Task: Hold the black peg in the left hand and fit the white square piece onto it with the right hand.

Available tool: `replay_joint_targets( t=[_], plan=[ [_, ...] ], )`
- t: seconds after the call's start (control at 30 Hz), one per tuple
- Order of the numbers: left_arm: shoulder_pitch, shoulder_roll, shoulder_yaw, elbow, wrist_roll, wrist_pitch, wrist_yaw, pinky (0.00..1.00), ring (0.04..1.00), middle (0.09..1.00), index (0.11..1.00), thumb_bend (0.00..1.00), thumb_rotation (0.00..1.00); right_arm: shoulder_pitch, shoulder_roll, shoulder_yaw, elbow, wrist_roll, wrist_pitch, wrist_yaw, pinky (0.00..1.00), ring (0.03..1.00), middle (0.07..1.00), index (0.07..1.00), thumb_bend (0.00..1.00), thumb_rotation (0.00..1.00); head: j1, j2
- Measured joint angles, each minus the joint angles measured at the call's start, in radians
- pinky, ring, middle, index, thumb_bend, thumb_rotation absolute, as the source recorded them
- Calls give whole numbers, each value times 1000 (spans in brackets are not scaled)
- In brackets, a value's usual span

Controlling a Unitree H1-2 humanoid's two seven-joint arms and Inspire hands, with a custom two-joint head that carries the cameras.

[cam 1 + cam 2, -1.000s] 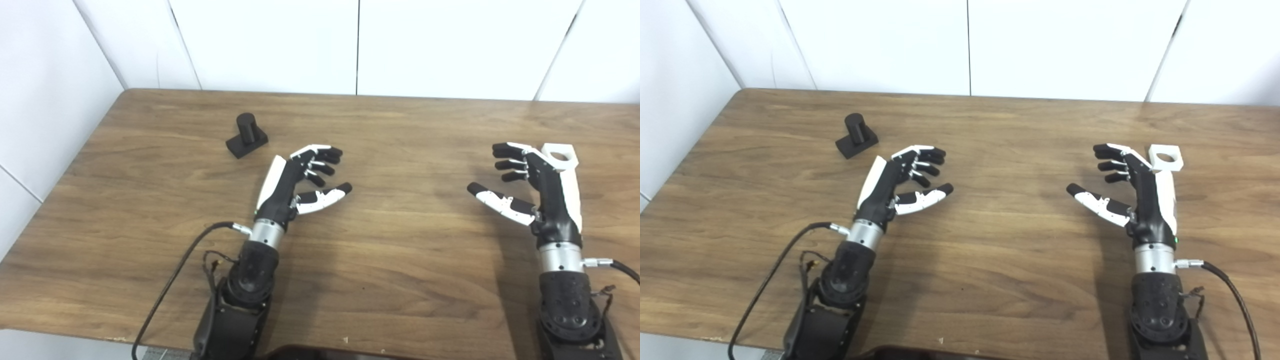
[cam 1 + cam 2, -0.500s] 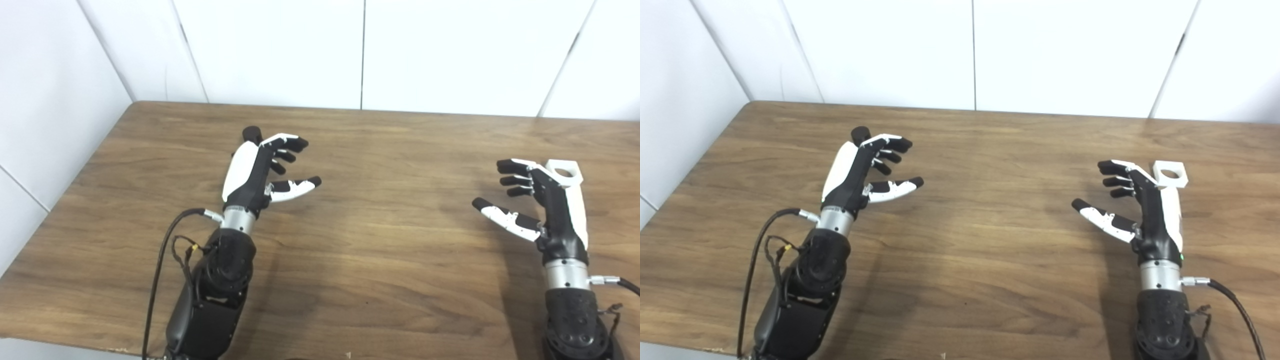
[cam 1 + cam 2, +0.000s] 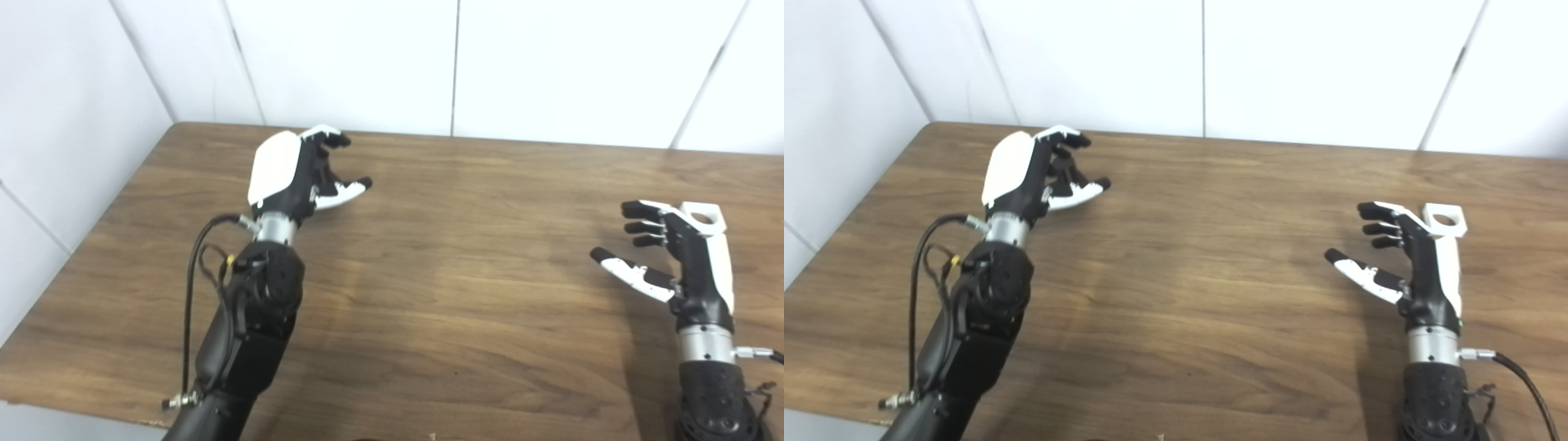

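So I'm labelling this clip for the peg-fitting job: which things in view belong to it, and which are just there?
Part of the job:
- white square piece, on the table behind the right hand
- left hand, fingers apart, reaching at the far left of the table
- right hand, open, holding nothing
- black peg: hidden in both views

Just there:
- wooden table
- white wall panels

A bare lab test bench: a wooden table (image 3: 490, 257) set against plain white wall panels (image 3: 343, 61).

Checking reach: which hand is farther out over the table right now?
The left hand, stretched toward the far left corner with fingers apart. The right hand sits nearer the front edge, just before the white square piece.
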Motion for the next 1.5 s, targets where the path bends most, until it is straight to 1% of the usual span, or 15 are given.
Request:
replay_joint_targets(
  t=[0.13,0.23,0.33,0.47,0.57,0.7,0.8,0.9,0.97,1.1,1.2,1.27,1.43,1.5],
  plan=[
    [-21,29,1,12,2,8,-11,529,734,780,671,680,344,0,0,-1,1,0,-1,-3,547,637,690,666,722,170,3,-2],
    [-42,52,6,46,2,8,-12,517,730,776,667,680,330,-1,0,-2,3,0,-5,-9,544,639,689,666,724,176,2,2],
    [-49,71,6,58,7,11,-12,535,738,787,676,677,337,-1,0,-3,4,0,-6,-13,535,633,688,663,720,174,-2,5],
    [-68,88,0,75,51,57,-39,527,736,790,684,706,335,-1,-1,-4,4,0,-6,-13,538,627,685,660,715,168,2,6],
    [-88,104,-12,76,84,85,-57,553,758,805,692,725,332,-1,-2,-4,4,0,-6,-15,539,633,687,660,712,157,5,8],
    [-120,125,-21,91,125,95,-100,655,790,828,697,758,332,-2,-7,-4,4,0,-8,-15,531,638,690,672,717,140,5,8],
    [-138,137,-22,121,159,97,-125,716,816,844,703,779,351,-3,-7,-4,5,0,-16,-15,540,643,693,680,719,152,6,8],
    [-142,150,-25,143,186,100,-163,728,820,848,703,797,357,-3,-7,-4,7,0,-19,-17,539,642,694,679,719,162,6,8],
    [-142,159,-29,155,193,101,-185,759,835,853,698,823,377,-3,-7,-4,7,0,-22,-19,542,643,692,676,724,165,3,9],
    [-146,173,-36,192,193,101,-196,783,853,864,692,848,412,-4,-7,-5,8,0,-26,-22,540,642,694,677,723,168,-2,12],
    [-147,176,-45,215,193,101,-207,825,878,890,707,859,424,-3,-7,-5,8,-3,-26,-23,520,630,687,666,723,149,-2,14],
    [-147,176,-57,223,195,101,-233,817,876,890,704,873,424,-3,-6,-6,7,-5,-26,-26,518,630,690,666,716,147,-3,15],
    [-149,178,-83,238,199,101,-241,781,873,892,704,887,453,-2,-5,-8,3,-8,-25,-26,513,628,694,668,714,155,-6,17],
    [-150,179,-90,250,200,101,-257,759,868,896,701,898,467,-2,-4,-8,3,-11,-25,-27,504,624,692,667,715,154,-6,18]
  ],
)
